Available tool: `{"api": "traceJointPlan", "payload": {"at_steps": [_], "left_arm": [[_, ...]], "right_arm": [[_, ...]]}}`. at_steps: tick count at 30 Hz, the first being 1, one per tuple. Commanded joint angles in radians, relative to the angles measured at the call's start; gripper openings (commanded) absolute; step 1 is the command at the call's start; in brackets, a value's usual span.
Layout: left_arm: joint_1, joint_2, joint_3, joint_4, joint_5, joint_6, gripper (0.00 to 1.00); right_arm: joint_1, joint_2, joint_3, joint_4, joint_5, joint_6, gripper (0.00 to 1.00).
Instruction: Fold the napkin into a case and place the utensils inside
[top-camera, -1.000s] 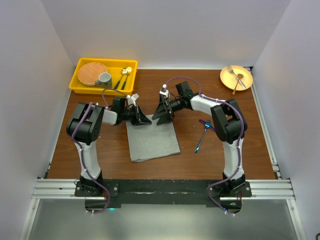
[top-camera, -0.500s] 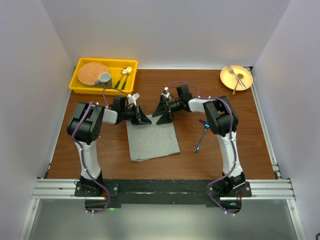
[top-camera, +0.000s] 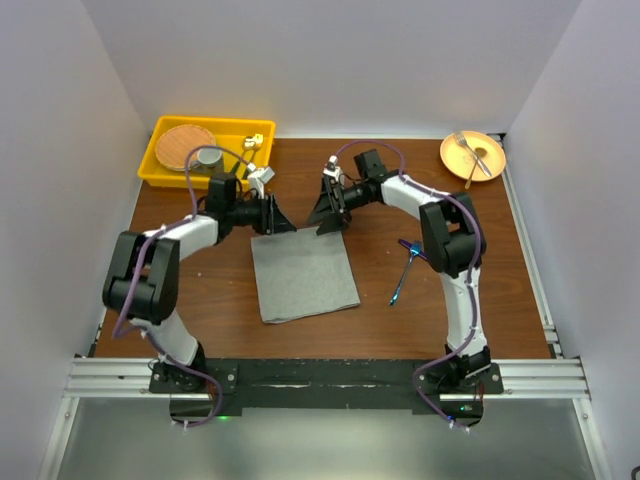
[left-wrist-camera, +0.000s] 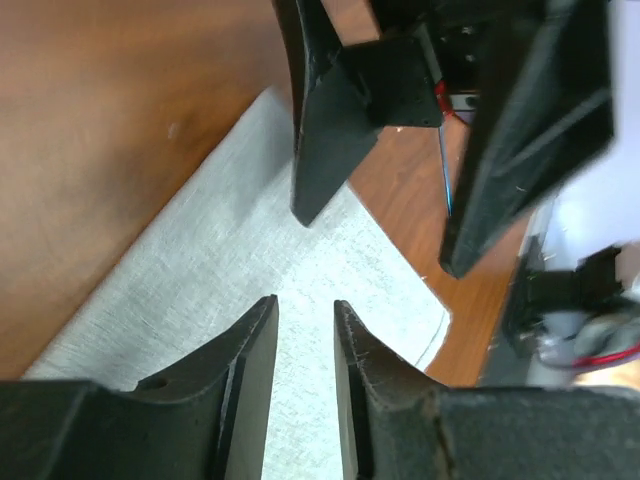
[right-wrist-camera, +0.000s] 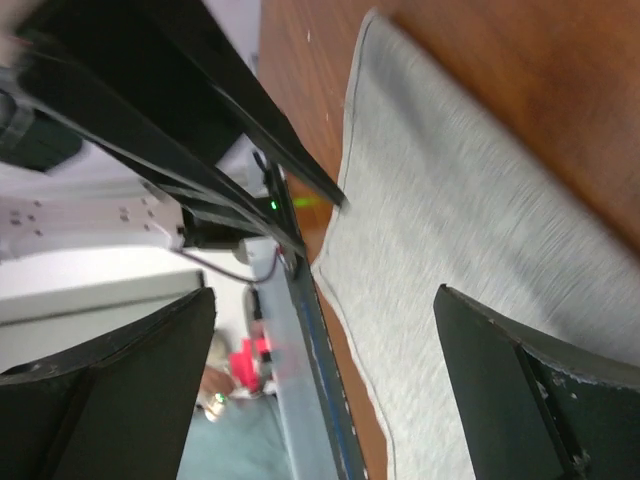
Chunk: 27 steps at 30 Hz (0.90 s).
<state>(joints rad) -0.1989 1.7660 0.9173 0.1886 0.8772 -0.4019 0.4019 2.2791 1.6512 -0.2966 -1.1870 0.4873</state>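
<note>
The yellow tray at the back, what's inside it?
A round tan plate, a grey cup and gold-headed cutlery lie in the yellow tray. The left arm partly covers the cutlery's handles.

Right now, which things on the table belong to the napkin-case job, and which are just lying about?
Job: plain grey square cloth napkin; slim blue-handled utensils.
Lying about: yellow plastic tray with round wooden plate, grey cup, dark-handled gold cutlery; round yellow plate with silver fork.
</note>
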Motion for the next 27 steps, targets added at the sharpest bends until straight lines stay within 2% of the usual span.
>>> {"api": "traceJointPlan", "payload": {"at_steps": [1, 2, 3, 4, 6, 7, 9, 10, 12, 19, 24, 27], "left_arm": [[0.009, -0.144, 0.075, -0.377, -0.013, 0.627, 0.34], [0.009, -0.172, 0.075, -0.432, -0.029, 0.715, 0.32], [0.009, -0.187, 0.066, -0.516, -0.044, 0.791, 0.27], [0.007, -0.213, 0.058, -0.553, -0.069, 0.934, 0.24], [0.000, -0.238, 0.025, -0.615, -0.099, 1.068, 0.16], [-0.005, -0.259, 0.014, -0.624, -0.128, 1.098, 0.14], [-0.022, -0.276, -0.020, -0.643, -0.168, 1.164, 0.09], [-0.031, -0.289, -0.031, -0.646, -0.184, 1.181, 0.07], [-0.057, -0.301, -0.073, -0.641, -0.228, 1.228, 0.01], [-0.229, -0.353, -0.228, -0.558, -0.392, 1.272, 0.00], [-0.332, -0.339, -0.311, -0.514, -0.481, 1.209, 0.00], [-0.433, -0.344, -0.314, -0.525, -0.491, 1.138, 0.00]], "right_arm": [[0.017, -0.182, 0.036, -0.436, 0.062, -0.360, 0.78], [0.026, -0.222, 0.012, -0.482, 0.104, -0.401, 0.71], [0.044, -0.249, -0.022, -0.530, 0.125, -0.429, 0.53], [0.055, -0.277, -0.118, -0.535, 0.139, -0.452, 0.46], [0.090, -0.348, -0.212, -0.523, 0.199, -0.470, 0.30], [0.100, -0.362, -0.290, -0.513, 0.217, -0.478, 0.25], [0.117, -0.382, -0.346, -0.483, 0.263, -0.475, 0.17], [0.120, -0.377, -0.382, -0.477, 0.286, -0.472, 0.08], [0.120, -0.363, -0.406, -0.463, 0.344, -0.460, 0.01], [0.117, -0.285, -0.378, -0.464, 0.495, -0.464, 0.00], [0.115, -0.185, -0.294, -0.519, 0.647, -0.515, 0.00], [0.103, -0.146, -0.213, -0.561, 0.668, -0.568, 0.00]]}}
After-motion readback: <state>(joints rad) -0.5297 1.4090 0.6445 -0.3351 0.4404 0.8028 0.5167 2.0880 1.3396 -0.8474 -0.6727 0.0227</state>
